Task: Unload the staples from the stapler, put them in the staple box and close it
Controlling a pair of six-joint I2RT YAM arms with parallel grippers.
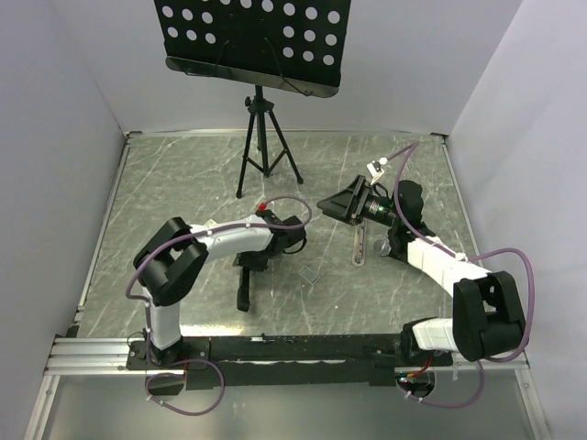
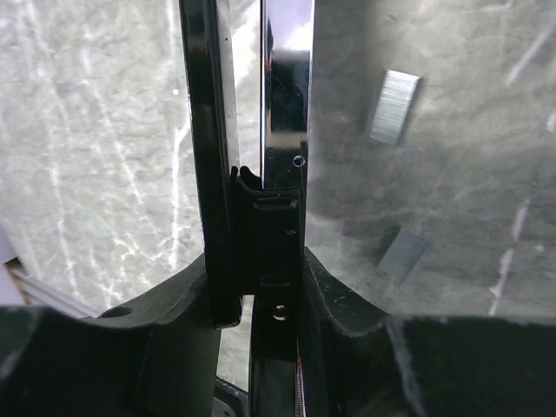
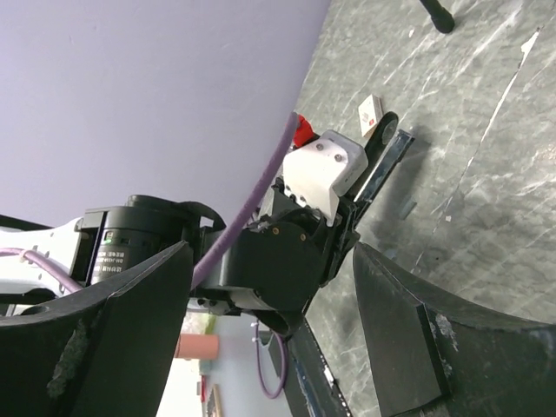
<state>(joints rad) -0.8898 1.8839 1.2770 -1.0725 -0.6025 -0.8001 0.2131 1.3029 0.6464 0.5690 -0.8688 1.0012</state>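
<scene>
Fingers (image 2: pixel 165 339) of the left gripper (image 2: pixel 265 291) are clamped on either side of the stapler (image 2: pixel 276 226), part-way closed with the body pinched between them; from the left wrist view its black bar and shiny metal channel run side by side, straight away from the grip; from above, the stapler (image 1: pixel 244 291) reads as a dark bar low over the marble-look table (image 1: pixel 183 183), pointing back toward the arm bases; and there are the staples (image 2: pixel 393 106), a pale little block flat on the table, off to the channel side and clear of the stapler; a duller block (image 2: pixel 402 252) lies nearer the finger, and I can't tell what it is; overhead, the staples (image 1: pixel 312 272) sit between the two arms; over to the right gripper (image 1: pixel 341 203), raised above the table and facing the left arm, fingers (image 3: pixel 408 330) spread wide with nothing held; a slim silvery strip (image 1: pixel 360 246) lies on the table just below it; a tripod (image 1: pixel 266 151) stands at the far side.
</scene>
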